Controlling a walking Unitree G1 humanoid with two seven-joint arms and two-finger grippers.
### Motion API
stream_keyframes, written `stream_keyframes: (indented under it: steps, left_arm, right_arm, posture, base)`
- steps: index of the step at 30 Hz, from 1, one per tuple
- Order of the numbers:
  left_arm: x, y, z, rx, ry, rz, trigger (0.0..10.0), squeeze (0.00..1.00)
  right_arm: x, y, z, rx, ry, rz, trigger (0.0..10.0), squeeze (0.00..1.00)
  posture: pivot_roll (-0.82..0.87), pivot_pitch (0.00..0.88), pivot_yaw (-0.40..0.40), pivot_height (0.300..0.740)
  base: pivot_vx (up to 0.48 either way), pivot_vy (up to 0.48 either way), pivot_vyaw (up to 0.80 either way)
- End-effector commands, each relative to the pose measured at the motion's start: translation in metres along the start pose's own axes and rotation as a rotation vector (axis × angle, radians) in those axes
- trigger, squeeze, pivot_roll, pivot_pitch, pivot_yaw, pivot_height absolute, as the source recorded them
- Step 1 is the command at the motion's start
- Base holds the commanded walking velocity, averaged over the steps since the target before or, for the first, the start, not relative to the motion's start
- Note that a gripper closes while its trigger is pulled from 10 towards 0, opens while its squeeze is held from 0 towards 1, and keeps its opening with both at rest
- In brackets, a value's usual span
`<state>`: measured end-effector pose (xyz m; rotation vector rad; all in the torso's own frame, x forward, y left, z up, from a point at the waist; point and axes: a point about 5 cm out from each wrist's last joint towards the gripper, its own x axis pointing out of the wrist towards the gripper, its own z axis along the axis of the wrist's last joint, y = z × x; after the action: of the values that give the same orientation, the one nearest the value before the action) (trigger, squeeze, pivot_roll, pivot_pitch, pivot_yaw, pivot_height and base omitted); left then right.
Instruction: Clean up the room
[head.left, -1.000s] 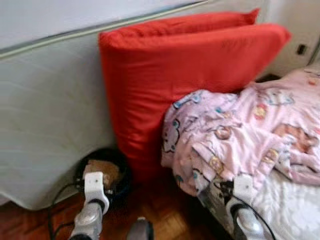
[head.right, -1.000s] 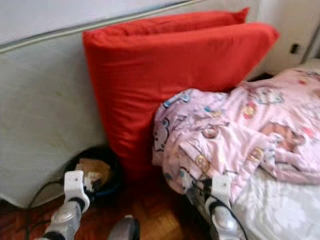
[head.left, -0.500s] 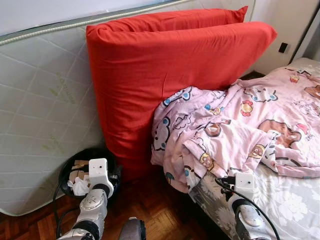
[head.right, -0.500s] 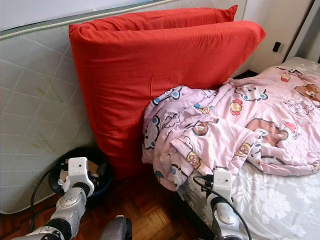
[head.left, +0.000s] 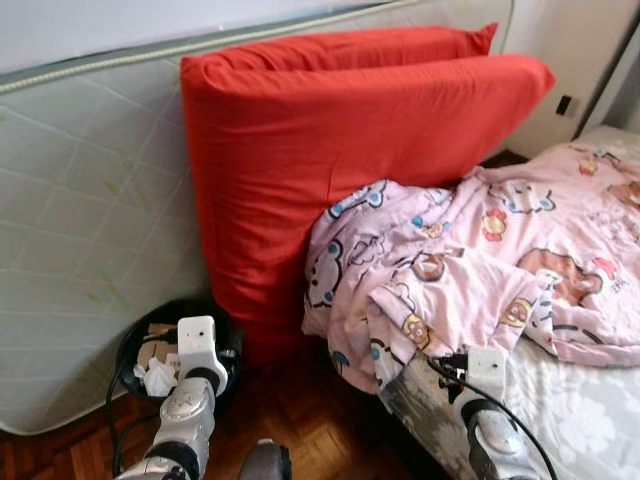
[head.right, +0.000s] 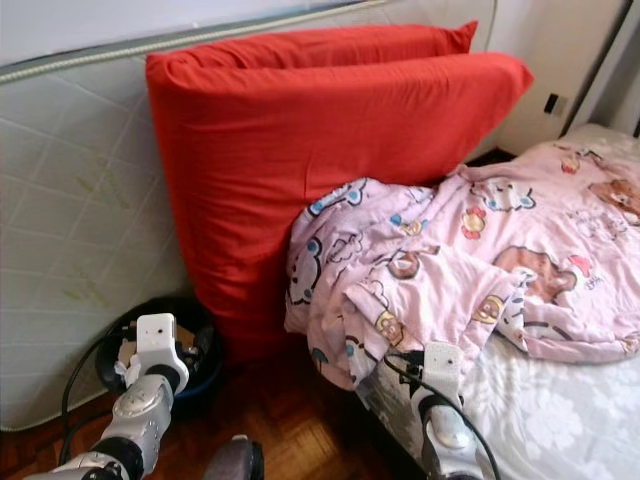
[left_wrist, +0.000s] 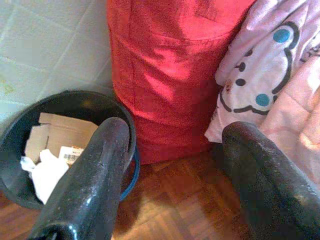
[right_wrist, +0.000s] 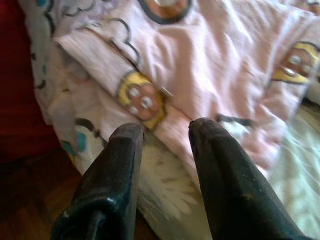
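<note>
We count one red cushion folded in two, standing on edge and leaning against one pale quilted mattress (head.left: 90, 230) propped upright at the wall. One pink blanket (head.left: 480, 270) printed with cartoon bears and cats lies crumpled on the bed (head.left: 590, 420), its bunched end hanging over the bed's near corner and resting against the cushion. One round black bin (left_wrist: 75, 102) sits on the wooden parquet floor (head.left: 320, 420), wedged between the mattress and the foot of the cushion; inside it we see flattened brown cardboard (left_wrist: 60, 135) and one wad of white paper (left_wrist: 42, 172), though there may be more scraps beneath that we cannot make out.

Our left gripper (left_wrist: 175, 165) hovers low just in front of the bin, its two black fingers (left_wrist: 95, 185) spread wide apart with nothing between them; the bin rim and the bottom of the cushion show through the gap. Our right gripper (right_wrist: 165, 150) is held over the bed's edge, aimed at the blanket's hanging folds, its fingers (right_wrist: 225, 185) parted by a narrow gap and holding nothing. A black cable (head.left: 112, 400) loops in the air from our left gripper. The bed's patterned sheet (head.right: 560, 400) shows below the blanket.
</note>
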<state>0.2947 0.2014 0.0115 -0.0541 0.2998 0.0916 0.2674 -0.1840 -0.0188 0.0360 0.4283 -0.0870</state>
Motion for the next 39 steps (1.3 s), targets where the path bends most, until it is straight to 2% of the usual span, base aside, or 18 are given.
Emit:
stream_keyframes:
  steps: [1, 10, 17, 39]
  left_arm:
    - [0.002, -0.006, 0.005, -0.003, -0.028, -0.02, 10.0, 0.0]
    - [0.002, -0.008, 0.004, -0.008, -0.027, -0.023, 10.0, 0.0]
    - [0.003, -0.009, 0.006, -0.011, -0.033, -0.022, 10.0, 0.0]
    - [0.001, -0.005, 0.001, -0.01, -0.008, -0.016, 10.0, 0.0]
  right_arm:
    - [0.0, -0.007, 0.001, 0.0, 0.006, -0.025, 10.0, 0.0]
    - [-0.003, -0.006, -0.006, -0.004, 0.025, -0.022, 10.0, 0.0]
    - [-0.003, -0.006, -0.008, -0.004, 0.038, -0.023, 10.0, 0.0]
    - [-0.007, -0.012, -0.018, 0.0, 0.109, -0.044, 10.0, 0.0]
  posture:
    - [0.04, 0.0, 0.024, 0.637]
    - [0.05, 0.0, 0.023, 0.637]
    - [0.05, 0.0, 0.023, 0.637]
    - [0.04, 0.0, 0.022, 0.637]
  base:
    - [0.277, 0.0, 0.0]
    - [0.279, 0.0, 0.0]
    - [0.0, 0.0, 0.0]
    - [0.303, 0.0, 0.0]
